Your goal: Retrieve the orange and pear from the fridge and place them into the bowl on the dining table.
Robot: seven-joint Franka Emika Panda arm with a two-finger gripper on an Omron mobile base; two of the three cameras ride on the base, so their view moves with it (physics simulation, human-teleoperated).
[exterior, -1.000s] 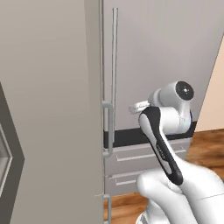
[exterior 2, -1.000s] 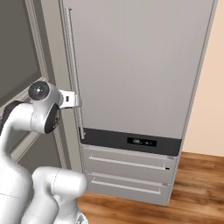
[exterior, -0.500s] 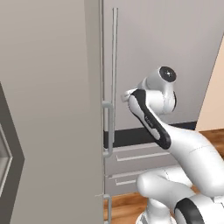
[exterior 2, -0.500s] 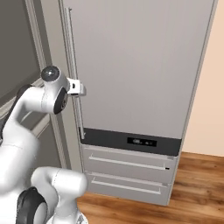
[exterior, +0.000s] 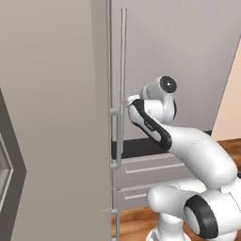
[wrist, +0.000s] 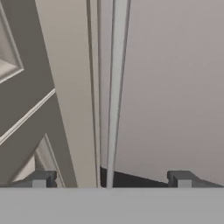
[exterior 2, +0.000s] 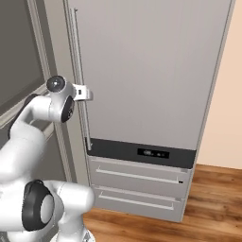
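The fridge [exterior: 188,61] [exterior 2: 151,71] stands with its tall pale door shut. Its long vertical bar handle [exterior: 123,56] [exterior 2: 78,56] [wrist: 117,87] runs down the door's left edge. My gripper [exterior: 128,100] [exterior 2: 88,93] [wrist: 111,179] is at the handle's lower half, open. In the hand view the bar runs up between the two spread fingertips [wrist: 41,178], and I cannot tell whether they touch it. The orange, the pear, the bowl and the dining table are out of view.
A black strip [exterior 2: 142,152] and two grey drawers [exterior 2: 137,177] lie below the door. A dark grey panelled cabinet [exterior 2: 23,56] [wrist: 22,109] flanks the fridge on the left. A beige wall [exterior 2: 227,94] and wood floor [exterior 2: 212,198] are on the right.
The arm has stretched forward and carried the gripper up to the fridge handle. The jaws have stayed open. The fridge door has not moved.
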